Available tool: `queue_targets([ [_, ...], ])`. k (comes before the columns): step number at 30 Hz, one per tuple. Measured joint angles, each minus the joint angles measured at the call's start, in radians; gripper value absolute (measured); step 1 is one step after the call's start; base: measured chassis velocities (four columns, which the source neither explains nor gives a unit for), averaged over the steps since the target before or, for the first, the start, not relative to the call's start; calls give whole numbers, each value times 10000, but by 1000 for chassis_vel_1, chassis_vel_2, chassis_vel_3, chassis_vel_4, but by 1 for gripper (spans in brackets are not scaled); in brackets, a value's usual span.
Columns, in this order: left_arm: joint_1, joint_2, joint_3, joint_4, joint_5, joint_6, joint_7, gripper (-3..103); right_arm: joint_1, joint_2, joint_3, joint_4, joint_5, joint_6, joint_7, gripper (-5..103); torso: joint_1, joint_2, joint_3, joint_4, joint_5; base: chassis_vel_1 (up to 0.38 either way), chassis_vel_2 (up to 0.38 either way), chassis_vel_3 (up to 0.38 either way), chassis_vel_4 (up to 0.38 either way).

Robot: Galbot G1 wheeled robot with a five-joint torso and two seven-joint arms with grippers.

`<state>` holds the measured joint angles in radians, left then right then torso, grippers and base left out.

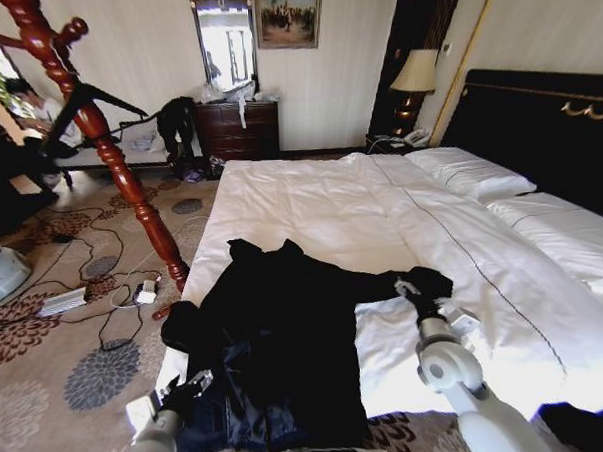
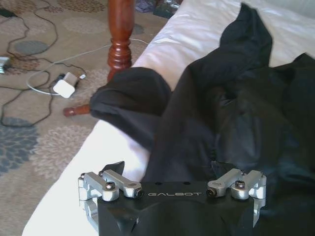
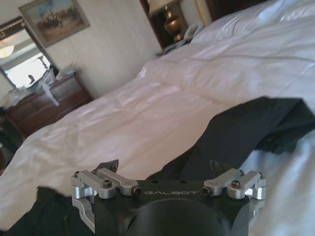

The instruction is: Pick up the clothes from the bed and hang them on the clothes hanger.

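The clothes (image 1: 286, 337), a black coat with a dark lining, lie spread across the foot of the bed (image 1: 311, 206) on its white duvet. My left gripper (image 1: 184, 389) is at the coat's lower left hem, near the mattress corner. In the left wrist view that gripper (image 2: 167, 169) stands open over the black cloth (image 2: 236, 113). My right gripper (image 1: 422, 293) hovers over the end of the coat's right sleeve. It is open above that sleeve (image 3: 236, 132) in the right wrist view. The red-brown clothes hanger (image 1: 108, 144) stands tilted on the carpet left of the bed, its base (image 2: 120, 34) close to the mattress edge.
Cables and a white power adapter (image 1: 144, 291) lie on the patterned carpet by the stand's foot. A black tripod-like frame (image 1: 86, 95) crosses the stand. A dark dresser (image 1: 237, 129) and a lamp (image 1: 415, 76) stand at the far wall. Pillows (image 1: 469, 169) and a black headboard (image 1: 547, 125) are at right.
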<state>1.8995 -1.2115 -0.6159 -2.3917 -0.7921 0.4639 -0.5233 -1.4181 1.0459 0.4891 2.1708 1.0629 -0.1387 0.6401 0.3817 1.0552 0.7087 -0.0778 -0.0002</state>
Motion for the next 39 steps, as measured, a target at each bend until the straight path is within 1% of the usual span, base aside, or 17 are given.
queue_targets([
  [5, -207, -103, 705, -5, -19, 224, -82, 100, 123, -80, -194, -84, -98, -154, 47, 100, 1, -1, 1, 0, 4, 0, 0, 0, 0],
  [8, -559, -194, 1109, 487, 819, -37, 58, 100, 17, -248, -219, -115, -192, -251, -30, 100, 1, -1, 1, -1, 0, 0, 0, 0, 0],
  [10, -661, -243, 1070, 488, 862, -96, 101, 100, -30, -355, -248, -27, -86, -331, -156, 100, 1, -1, 2, -2, 2, 0, 0, 0, 0],
  [12, -907, -377, 659, 146, 533, -111, 123, 100, -11, -638, -400, 295, 599, -518, -493, 100, 0, -1, 1, -6, -2, 0, 0, 0, 0],
  [14, -1126, -466, -155, -389, 157, -164, 114, 100, 450, -1086, -818, 625, 2020, -866, -960, 100, 0, 0, 1, -5, 3, 0, 0, 0, 0],
  [16, -1160, -479, -462, -435, 235, -247, 111, 100, 688, -1236, -995, 642, 2354, -953, -1127, 100, 0, 0, 1, -3, 2, 0, 0, 0, 0],
  [18, -1171, -612, -1081, -200, 1043, -569, 99, 100, 1843, -1629, -1942, 389, 3162, -1152, -1611, 100, 0, 0, 1, -3, 1, 0, 0, 0, 0],
  [21, -1133, -1249, -1346, 271, 2603, -1081, 100, 100, 4166, -1608, -3848, -658, 4051, -1212, -1871, 100, 1, -1, 2, 2, -3, 0, 0, 0, 0],
  [22, -1133, -1249, -1346, 271, 2603, -1081, 100, 100, 4166, -1608, -3848, -658, 4051, -1212, -1871, 100, 1, -1, 2, 2, -3, 0, 0, 0, 0],
  [23, -1139, -1656, -1444, 451, 3269, -1362, 113, 100, 5183, -1355, -4712, -1338, 4223, -1204, -1914, 100, 1, -1, 3, 2, 0, 0, 0, 0, 0],
  [25, -1242, -2271, -1708, 676, 4059, -1760, 113, 100, 6761, -759, -5893, -2496, 4242, -1144, -2026, 100, 3, -1, 3, 4, -2, 0, 0, 0, 0],
  [27, -1480, -2824, -2172, 963, 4364, -1999, -17, 100, 8044, 346, -6902, -3786, 4105, -1089, -2128, 100, 4, -3, 4, 4, -5, 0, 0, 0, 0],
  [28, -1480, -2824, -2172, 963, 4364, -1999, -17, 100, 8044, 346, -6902, -3786, 4105, -1089, -2128, 100, 4, -3, 4, 4, -5, 0, 0, 0, 0],
  [30, -1682, -3048, -2659, 1126, 4046, -2037, -217, 100, 8692, 1620, -7555, -4985, 3809, -1053, -2314, 100, 4, -3, 4, 8, 1, 0, 0, 0, 0],
  [32, -1807, -3059, -3218, 1198, 3499, -1978, -382, 100, 8966, 2395, -7926, -5832, 3458, -1025, -2485, 100, 4, -2, 3, 7, -6, 0, 0, 0, 0],
  [36, -1988, -2833, -4227, 1411, 2777, -1813, -498, 100, 9126, 3033, -8215, -6736, 2975, -944, -2648, 100, 3, -2, 2, -7, 0, 0, 0, 0, 0],
  [39, -2137, -2665, -4764, 1722, 2472, -1749, -598, 100, 9207, 3353, -8318, -7237, 2634, -835, -2771, 100, 4, -3, 3, -6, -2, 0, 0, 0, 0],
])
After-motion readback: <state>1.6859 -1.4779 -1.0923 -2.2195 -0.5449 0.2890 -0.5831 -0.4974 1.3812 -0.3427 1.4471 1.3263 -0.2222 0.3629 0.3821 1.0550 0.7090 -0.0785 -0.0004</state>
